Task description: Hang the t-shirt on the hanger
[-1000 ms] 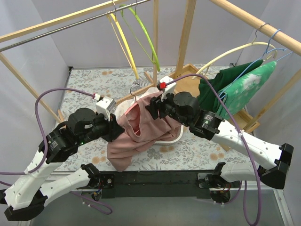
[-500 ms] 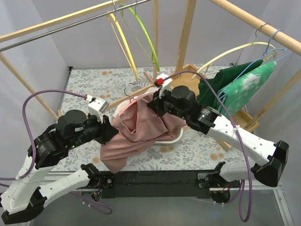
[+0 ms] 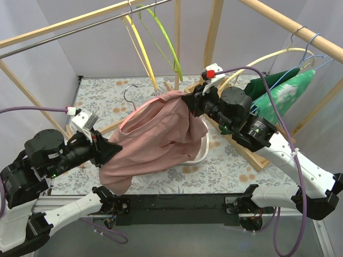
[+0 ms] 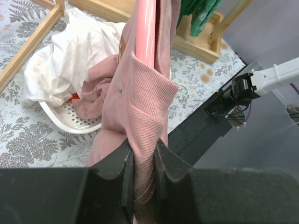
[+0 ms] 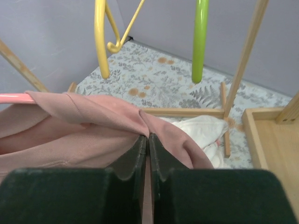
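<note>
Floral-patterned tabletop (image 3: 102, 91) lay beneath a wooden rack (image 3: 213, 37), and your two arms held a pink t-shirt (image 3: 155, 136) stretched in the air between them. The left gripper (image 4: 144, 150) had its jaws clamped on a ribbed fold of the shirt's edge. The pink hanger (image 4: 145, 28) ran straight ahead of those jaws and disappeared down into the cloth just in front of them. You could not tell whether the jaws also pinched the hanger's end under the fabric. The right gripper (image 5: 148, 140) had its jaws pressed together on a ridge of the shirt. The hanger's bare end poked out of the cloth well to the left of them. A yellow hanger (image 5: 100, 37) and a green hanger (image 5: 200, 42) hung beyond those jaws. A white basket (image 4: 70, 122) holding white cloth sat on the table below and to the right of the left jaws.

The hanger looked to be inside the shirt but not seated. If you pulled the arms further apart, the thin fold could slide out of either pair of jaws. If only cloth was gripped, the hanger could tip and slip out through an opening. Dropping one side early would likely let the shirt bunch on one arm of the hanger.
</note>
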Controlling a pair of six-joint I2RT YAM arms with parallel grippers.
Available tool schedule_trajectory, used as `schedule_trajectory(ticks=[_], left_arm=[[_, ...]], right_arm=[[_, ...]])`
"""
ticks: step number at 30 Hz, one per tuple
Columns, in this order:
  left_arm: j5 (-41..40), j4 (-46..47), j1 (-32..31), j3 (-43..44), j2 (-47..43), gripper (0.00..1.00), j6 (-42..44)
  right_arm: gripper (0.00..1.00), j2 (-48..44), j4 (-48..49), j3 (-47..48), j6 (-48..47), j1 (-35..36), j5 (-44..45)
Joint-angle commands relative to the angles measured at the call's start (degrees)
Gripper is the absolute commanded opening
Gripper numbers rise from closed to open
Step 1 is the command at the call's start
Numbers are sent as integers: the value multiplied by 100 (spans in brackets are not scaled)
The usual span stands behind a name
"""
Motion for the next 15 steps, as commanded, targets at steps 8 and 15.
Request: schedule_trajectory(ticks=[8, 15], left_arm=[[24, -108, 3, 1320, -172, 0, 148], [-20, -152, 3, 1804, -287, 0, 60]], right_arm=[[79, -797, 1186, -2139, -26, -26, -481], [93, -1528, 2822, -3863, 194, -246, -1676]])
